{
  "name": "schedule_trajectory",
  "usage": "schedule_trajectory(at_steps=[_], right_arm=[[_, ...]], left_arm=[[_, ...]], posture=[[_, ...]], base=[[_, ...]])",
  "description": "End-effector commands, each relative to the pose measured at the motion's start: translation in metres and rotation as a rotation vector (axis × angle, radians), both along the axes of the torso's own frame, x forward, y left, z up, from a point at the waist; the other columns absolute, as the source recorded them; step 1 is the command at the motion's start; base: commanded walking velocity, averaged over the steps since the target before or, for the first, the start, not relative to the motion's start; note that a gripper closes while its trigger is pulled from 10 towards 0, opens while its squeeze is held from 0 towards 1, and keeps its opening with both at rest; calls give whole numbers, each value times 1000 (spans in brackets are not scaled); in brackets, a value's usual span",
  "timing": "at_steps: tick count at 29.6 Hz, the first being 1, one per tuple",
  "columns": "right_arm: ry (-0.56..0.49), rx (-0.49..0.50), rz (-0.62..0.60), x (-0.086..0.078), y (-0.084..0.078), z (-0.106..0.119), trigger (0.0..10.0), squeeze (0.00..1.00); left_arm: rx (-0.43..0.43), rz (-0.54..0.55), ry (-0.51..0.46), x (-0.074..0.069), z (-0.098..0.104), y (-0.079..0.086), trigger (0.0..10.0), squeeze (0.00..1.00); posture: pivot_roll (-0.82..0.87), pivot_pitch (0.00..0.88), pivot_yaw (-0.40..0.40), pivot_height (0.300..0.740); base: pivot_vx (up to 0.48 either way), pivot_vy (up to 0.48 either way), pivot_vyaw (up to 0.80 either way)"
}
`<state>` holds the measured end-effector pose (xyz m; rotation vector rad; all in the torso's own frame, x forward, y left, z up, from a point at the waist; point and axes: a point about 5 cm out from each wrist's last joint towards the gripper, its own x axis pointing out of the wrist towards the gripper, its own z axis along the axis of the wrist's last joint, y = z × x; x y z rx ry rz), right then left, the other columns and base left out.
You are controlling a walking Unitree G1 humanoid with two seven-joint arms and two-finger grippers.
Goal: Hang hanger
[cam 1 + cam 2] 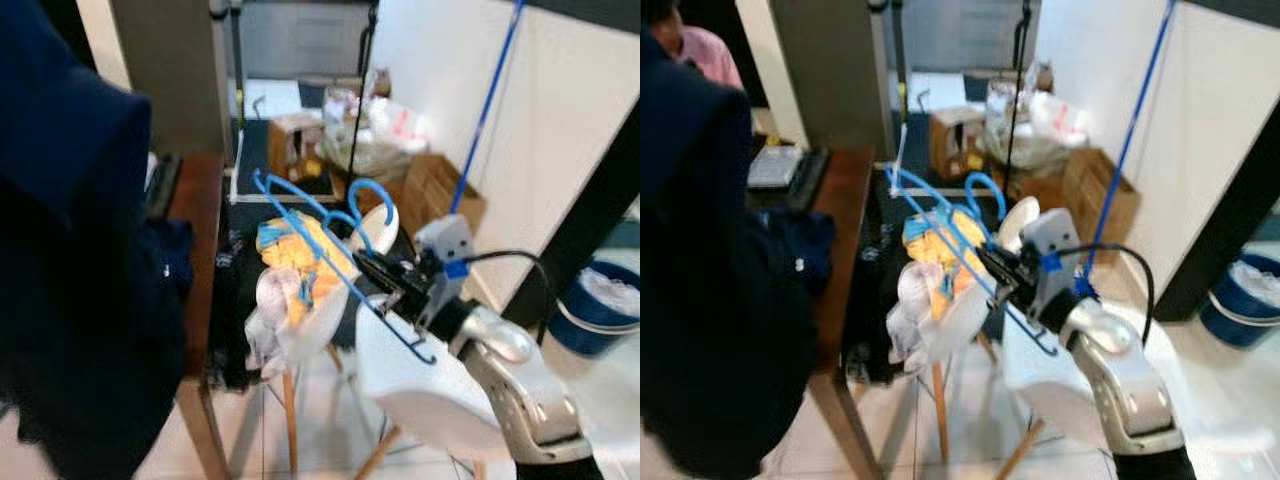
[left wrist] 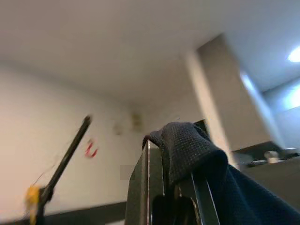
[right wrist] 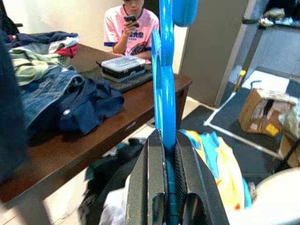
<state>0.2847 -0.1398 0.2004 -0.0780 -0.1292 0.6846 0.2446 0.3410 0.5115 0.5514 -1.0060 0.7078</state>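
Observation:
A blue plastic hanger (image 1: 310, 225) is held up in front of me, its hook (image 1: 372, 192) pointing away. My right gripper (image 1: 372, 272) is shut on the hanger's shoulder, which runs up from between the two black fingers (image 3: 149, 159) in the right wrist view. A large navy garment (image 1: 80, 260) hangs at my left and covers that side of both eye views. In the left wrist view my left gripper (image 2: 173, 206) is raised toward the ceiling, with the navy cloth (image 2: 192, 150) draped over and between its fingers.
A brown table (image 1: 203, 230) at the left holds jeans (image 3: 70, 101) and a plastic box (image 3: 123, 65); a person in a pink shirt (image 3: 133, 28) sits behind it. A white chair (image 1: 330, 300) piled with clothes stands ahead. Cardboard boxes (image 1: 435, 190), a blue pole (image 1: 490, 100) and a bucket (image 1: 600, 300) are at the right.

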Motion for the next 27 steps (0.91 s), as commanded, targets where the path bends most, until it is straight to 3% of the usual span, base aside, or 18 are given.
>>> schedule_trajectory(at_steps=[1, 2, 4, 7, 8, 9, 10, 11, 12, 14, 15, 16, 17, 20, 24, 25, 26, 27], right_arm=[[13, 3, 17, -2, 4, -2, 10000, 0], [13, 2, 17, -2, 4, -2, 10000, 0], [14, 1, 19, -2, 5, -2, 10000, 0], [18, 1, 23, -3, 6, -3, 10000, 0], [18, 1, 23, -3, 6, -3, 10000, 0], [19, 1, 24, -3, 6, -3, 10000, 0], [23, -2, 25, -3, 7, -4, 10000, 0], [23, -2, 25, -3, 7, -4, 10000, 0], [25, -3, 26, -3, 7, -4, 10000, 0], [27, -5, 26, -4, 7, -5, 10000, 0], [26, -7, 22, -4, 5, -4, 10000, 0], [27, -10, 19, -5, 4, -4, 10000, 0], [27, -10, 19, -5, 4, -4, 10000, 0], [29, -17, 13, -5, 2, -5, 10000, 0], [32, -20, 10, -5, 2, -6, 10000, 0], [34, -21, 9, -6, 2, -7, 10000, 0], [34, -21, 9, -6, 2, -7, 10000, 0], [38, -22, 11, -6, 2, -9, 10000, 0]], left_arm=[[-51, 23, 73, 8, -14, 13, 10000, 0], [-54, 22, 93, 11, -18, 14, 10000, 0], [-135, 0, 253, 40, -53, 22, 10000, 0], [-216, -24, 429, 69, -102, 25, 10000, 0], [-216, -24, 429, 69, -102, 25, 10000, 0], [-244, -52, 474, 76, -115, 24, 10000, 0], [-270, -115, 587, 92, -143, 16, 10000, 0], [-270, -115, 587, 92, -143, 16, 10000, 0], [-287, -159, 664, 101, -162, 9, 10000, 0], [-295, -191, 727, 107, -178, 4, 10000, 0], [-234, -319, 881, 121, -217, -26, 10000, 0], [-195, -396, 979, 125, -237, -42, 10000, 0], [-195, -396, 979, 125, -237, -42, 10000, 0], [-90, -529, 1166, 125, -268, -68, 10000, 0], [-65, -586, 1269, 120, -281, -76, 10000, 0], [-70, -603, 1339, 116, -291, -76, 10000, 1000], [-70, -603, 1339, 116, -291, -76, 10000, 1000], [-63, -545, 1406, 113, -302, -69, 10000, 1000]], posture=[[55, 0, -44, 740], [55, 0, -44, 740], [58, 0, -45, 740], [58, 0, -46, 740], [58, 0, -46, 740], [58, 0, -46, 740], [58, 0, -46, 740], [58, 0, -46, 740], [58, 0, -46, 740], [56, 0, -43, 740], [51, 0, -42, 740], [49, 0, -39, 740], [49, 0, -39, 740], [50, 0, -37, 740], [53, 0, -35, 740], [56, 0, -33, 740], [56, 0, -33, 740], [55, 0, -31, 740]], base=[[480, 0, 0], [480, 0, 0], [131, 0, 0], [0, 0, 0], [0, 0, 0], [0, 0, 0], [0, 0, 0], [0, 0, 0], [0, 0, 0], [0, 0, 0], [0, 0, 0], [0, 0, 0], [0, 0, 0], [0, 0, 0], [0, 0, 0], [0, 0, 0], [0, 0, 0], [0, 0, 0]])
